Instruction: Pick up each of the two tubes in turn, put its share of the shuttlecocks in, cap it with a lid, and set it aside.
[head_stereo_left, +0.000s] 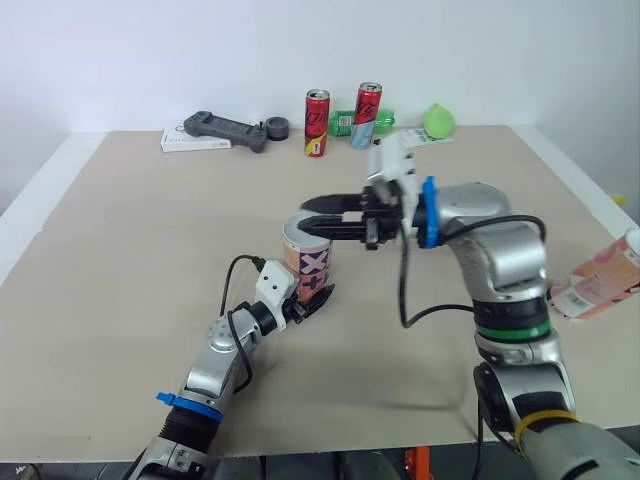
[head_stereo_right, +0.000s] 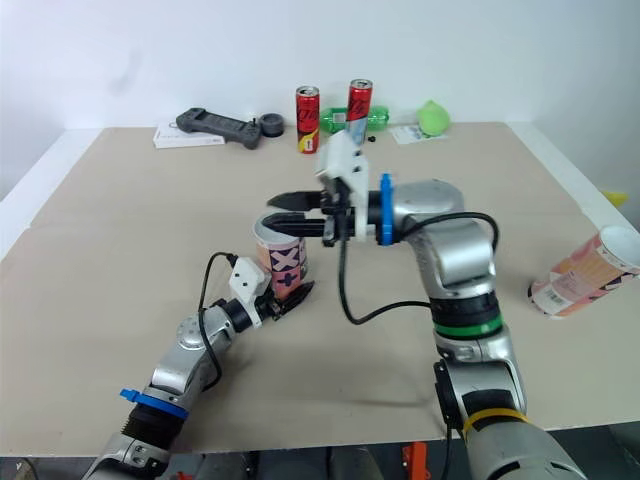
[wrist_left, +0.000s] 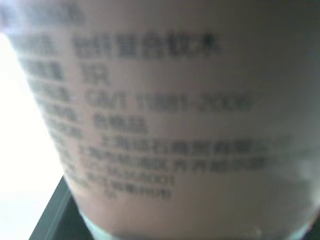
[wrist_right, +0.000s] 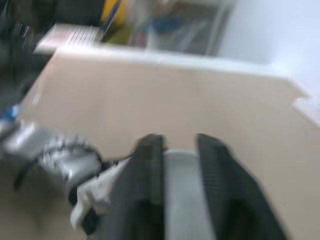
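An upright tube stands near the middle of the desk. The left gripper is clamped on its lower wall from the near side. The right gripper lies level just above the tube's rim, reaching in from the right. A second tube stands upright at the desk's right edge (well apart from the first). Along the far edge, left to right: a controller, a small roll, two cans, a round object. A bottle lies between the cans.

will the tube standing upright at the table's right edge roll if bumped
Probably not: the tube is upright, on its base, so a sideways bump should slide or tip it. It rests near the table edge, so it might drop off.
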